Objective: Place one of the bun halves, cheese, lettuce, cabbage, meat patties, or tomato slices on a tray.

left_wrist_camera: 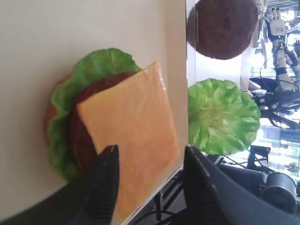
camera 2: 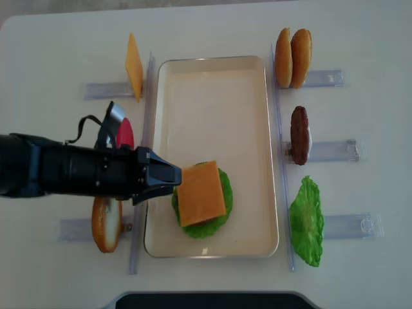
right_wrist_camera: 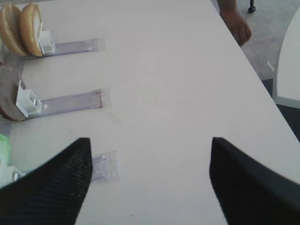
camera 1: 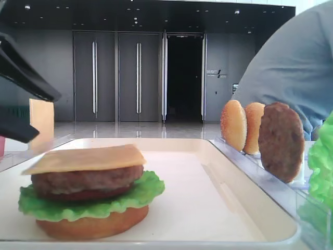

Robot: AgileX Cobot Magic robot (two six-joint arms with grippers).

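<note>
Overhead view: cream tray (camera 2: 257, 148) sits mid tabletop (camera 2: 360, 270), w/ a stack in its near-left part. Stack from bottom up: bun half (camera 1: 92, 225), lettuce (camera 1: 93, 204), tomato slice barely showing under the patty (camera 1: 86, 182), then a square cheese slice (camera 2: 201, 193) flat on top, one corner poking past the lettuce toward the left rim. Left hand (camera 2: 172, 175) comes in from the left, low over the left rim, fingers apart w/ nothing between them, tips just beside the cheese's left edge; whether they touch it can't be told. Left wrist view shows both fingers (left_wrist_camera: 108, 180) straddling the near edge of the cheese, not clamped.

Right of tray, clear holders carry two more bun halves (camera 2: 293, 56) on edge at the far end, a spare patty (camera 2: 299, 135) on edge in the middle, a spare lettuce leaf (camera 2: 307, 222) nearest. Left of tray: second cheese slice (camera 2: 134, 65) upright at far end, a red slice (camera 2: 124, 134) behind the arm, another bun half (camera 2: 106, 224) near end.

Right hand (right_wrist_camera: 150, 180), seen only in right wrist view, fingers wide apart, empty, over bare tabletop right of the holders.
</note>
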